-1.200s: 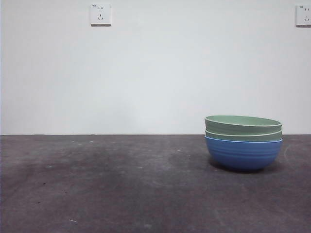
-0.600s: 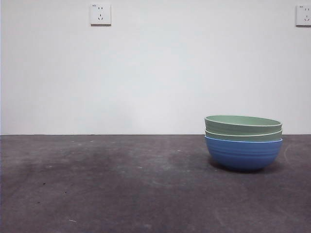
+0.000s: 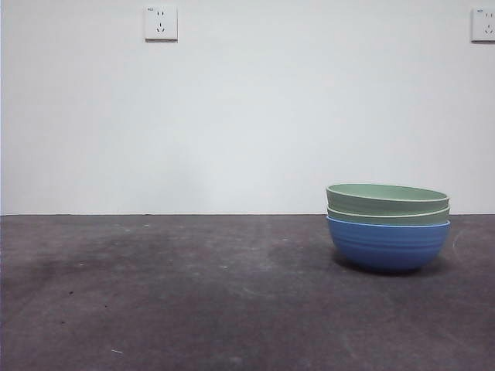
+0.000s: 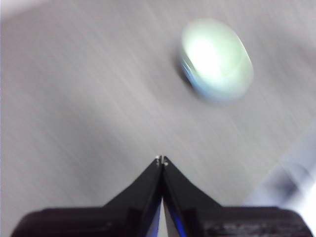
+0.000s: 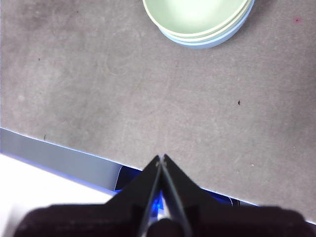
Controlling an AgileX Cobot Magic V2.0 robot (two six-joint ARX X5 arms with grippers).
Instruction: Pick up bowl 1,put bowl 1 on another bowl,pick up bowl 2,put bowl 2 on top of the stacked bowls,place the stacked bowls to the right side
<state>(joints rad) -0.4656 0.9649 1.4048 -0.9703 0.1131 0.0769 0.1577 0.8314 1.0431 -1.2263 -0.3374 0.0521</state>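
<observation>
Two white wall sockets (image 3: 160,22) high on a plain white wall (image 3: 232,124), one toward the left, the other at the far right edge. Below, a dark grey, scuffed bench (image 3: 170,294) stretching across the front view. On its right part, the stacked bowls (image 3: 387,226): a round blue ribbed bowl (image 3: 387,246) at the bottom, two pale green round bowls nested inside, the upper green bowl (image 3: 387,198) rim above the lower green bowl (image 3: 387,216) rim. No arm in the front view. Left gripper (image 4: 161,160) closed and empty, black tips touching, hanging over bare bench, well apart from the blurred stack (image 4: 216,59). Right gripper (image 5: 161,159) closed likewise, empty, above the bench near its edge, the stack (image 5: 200,19) well apart from its tips, partly cut off.
</observation>
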